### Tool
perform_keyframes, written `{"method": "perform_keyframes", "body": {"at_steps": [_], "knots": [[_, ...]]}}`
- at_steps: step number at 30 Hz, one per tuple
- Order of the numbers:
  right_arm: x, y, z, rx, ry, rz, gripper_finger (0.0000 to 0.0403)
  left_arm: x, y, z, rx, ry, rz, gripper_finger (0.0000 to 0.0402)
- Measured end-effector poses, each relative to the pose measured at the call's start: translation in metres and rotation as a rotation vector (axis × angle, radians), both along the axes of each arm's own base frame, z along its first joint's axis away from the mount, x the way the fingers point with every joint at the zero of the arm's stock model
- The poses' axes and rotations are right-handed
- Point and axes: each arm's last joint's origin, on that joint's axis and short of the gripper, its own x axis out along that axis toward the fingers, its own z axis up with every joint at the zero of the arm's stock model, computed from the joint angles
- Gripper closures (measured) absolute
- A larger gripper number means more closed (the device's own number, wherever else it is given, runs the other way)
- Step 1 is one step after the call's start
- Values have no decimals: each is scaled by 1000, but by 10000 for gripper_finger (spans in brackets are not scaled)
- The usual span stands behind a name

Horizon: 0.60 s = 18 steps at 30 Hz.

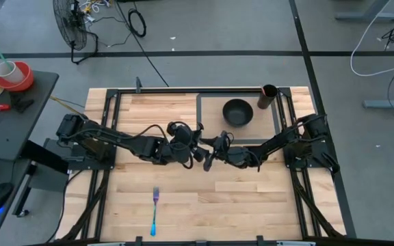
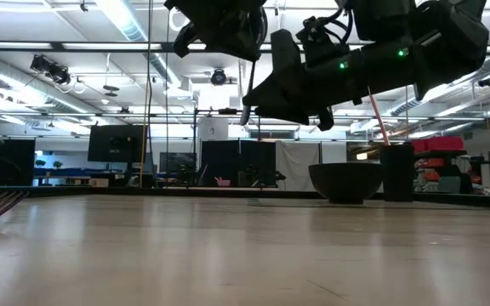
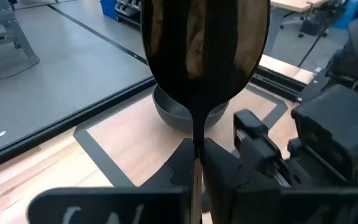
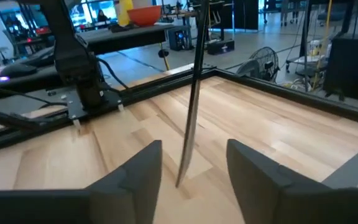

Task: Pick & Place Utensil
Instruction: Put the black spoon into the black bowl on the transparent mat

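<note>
**Spoon held between two grippers at mid-table**

Two arms meet over the middle of the table [image 1: 252,205]. The left gripper [image 1: 198,152] is clamped on one spoon [image 3: 204,56], gripping its stem just below the dark, shiny bowl, which stands up in front of the left wrist camera. The spoon's thin handle [image 4: 191,112] hangs down between the right gripper's [image 1: 211,158] two fingers [image 4: 135,174], which stand partly apart on either side of it, with bare wood visible on both sides of the handle. From here I cannot be sure that either finger touches the metal; it looks like a gap on each side.

Both grippers hang clear above the tabletop, as the low view shows, with open space under them.

One fork [image 1: 154,208] with a blue handle lies flat on the wood near the front edge, well apart from both arms, tines pointing toward the middle.

One dark bowl [image 1: 238,111] sits inside a taped rectangle at the far side of the table. One dark cup [image 1: 268,97] stands just beside it, near the corner, with what looks like a red stick [image 2: 377,115] leaning out of it.
</note>
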Motion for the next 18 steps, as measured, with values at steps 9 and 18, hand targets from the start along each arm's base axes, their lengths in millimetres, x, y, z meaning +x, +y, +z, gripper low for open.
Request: {"method": "perform_keyframes", "body": {"at_steps": [9,18], "knots": [[2,-8,1,57,-32,18,292,3,-1,5,10,-44,-7,378],[2,-8,1,121,-62,24,348,3,0,5,16,-46,0,378]]}}
